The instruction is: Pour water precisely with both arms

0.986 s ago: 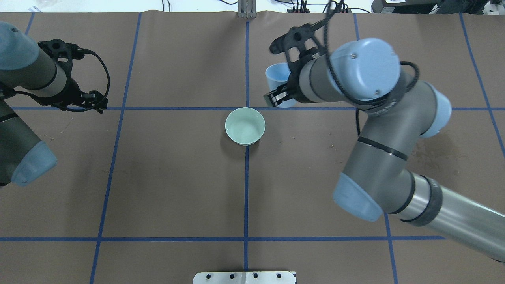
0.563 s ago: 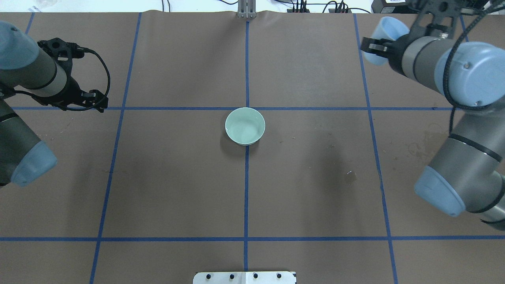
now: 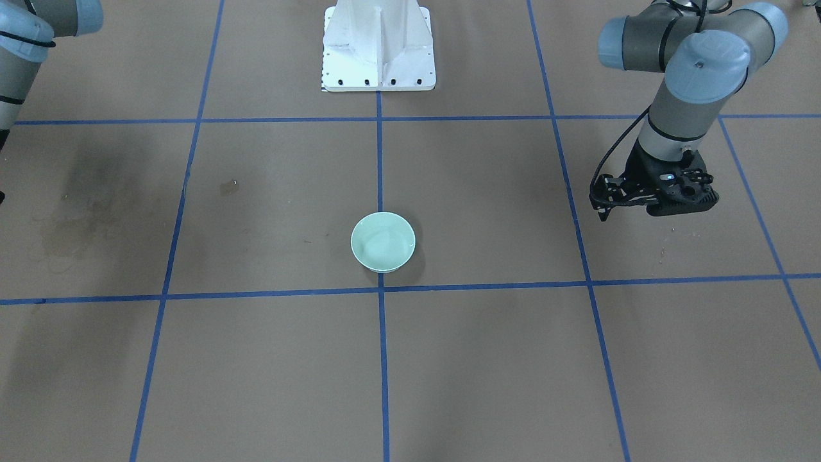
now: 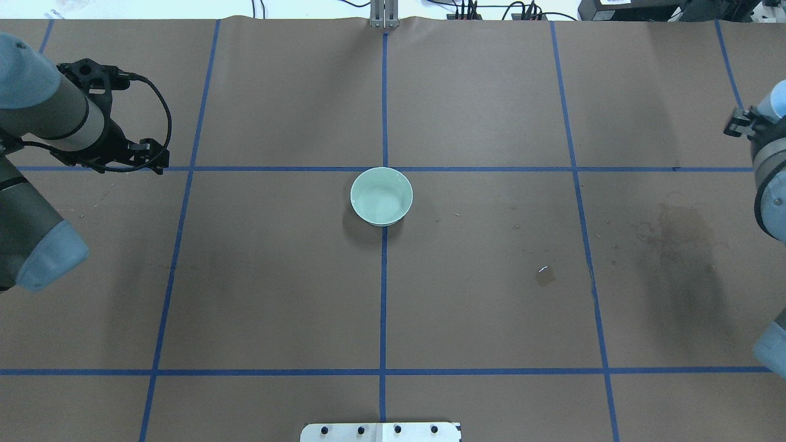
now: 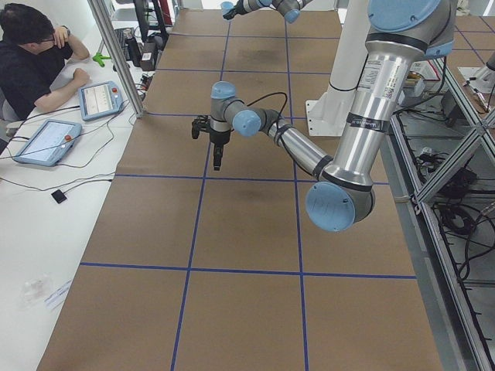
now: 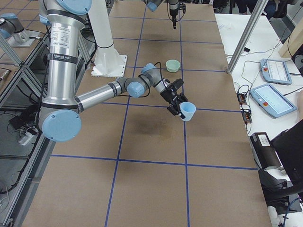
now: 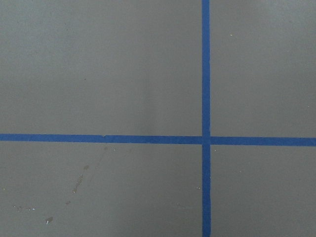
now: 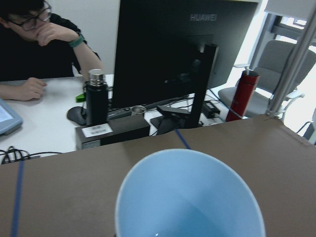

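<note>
Centre of the right side view, right gripper (image 6: 180,112) clasps a blue cup (image 6: 189,110); left gripper (image 5: 216,161), open and empty

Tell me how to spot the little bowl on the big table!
Find the brown table crossed by blue tape lines. The bowl sits near its middle, on the centre line. It is mint green and stands alone, unlike the pale blue cup held by the right gripper.

Table (image 4: 276,276) brown; tape grid (image 4: 383,294) blue; stains (image 4: 675,227) dark. Bowl (image 4: 381,196) pale mint green. Cup (image 6: 188,110) light blue. Left arm (image 3: 667,112), right arm (image 6: 94,99) grey; joint caps (image 3: 705,58) pale blue.
</note>
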`<state>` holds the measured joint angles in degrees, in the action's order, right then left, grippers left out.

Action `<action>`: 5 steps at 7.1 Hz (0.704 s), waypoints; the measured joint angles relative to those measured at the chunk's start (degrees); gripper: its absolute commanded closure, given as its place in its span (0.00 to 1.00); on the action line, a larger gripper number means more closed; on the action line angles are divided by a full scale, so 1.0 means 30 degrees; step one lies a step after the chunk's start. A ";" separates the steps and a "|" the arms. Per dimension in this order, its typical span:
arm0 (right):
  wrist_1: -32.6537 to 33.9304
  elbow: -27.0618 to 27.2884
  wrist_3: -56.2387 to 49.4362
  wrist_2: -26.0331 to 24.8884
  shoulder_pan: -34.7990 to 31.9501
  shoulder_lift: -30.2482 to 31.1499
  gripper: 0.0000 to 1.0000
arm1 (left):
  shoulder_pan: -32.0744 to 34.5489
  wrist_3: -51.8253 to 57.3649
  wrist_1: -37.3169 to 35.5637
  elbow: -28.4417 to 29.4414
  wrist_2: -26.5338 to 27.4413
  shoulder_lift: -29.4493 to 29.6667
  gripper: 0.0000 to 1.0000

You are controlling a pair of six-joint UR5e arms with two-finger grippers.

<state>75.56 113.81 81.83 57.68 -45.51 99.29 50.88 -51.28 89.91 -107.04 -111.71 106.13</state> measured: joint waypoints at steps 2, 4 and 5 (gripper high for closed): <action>0.0011 -0.1368 0.2675 -0.0510 0.0177 0.0557 1.00 | -0.0062 -0.0145 -0.0013 0.0003 0.0000 0.0051 0.00; 0.0040 -0.2775 0.4445 -0.0573 0.1279 0.0102 1.00 | -0.0100 -0.0149 -0.0016 0.0004 0.0000 0.0109 0.00; 0.0048 -0.3493 0.4846 -0.0535 0.1778 -0.0360 1.00 | -0.0110 -0.0125 -0.0013 0.0027 0.0001 0.0130 0.00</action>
<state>75.71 103.34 96.36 56.08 -40.18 98.21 50.55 -51.65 89.87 -106.96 -111.71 106.52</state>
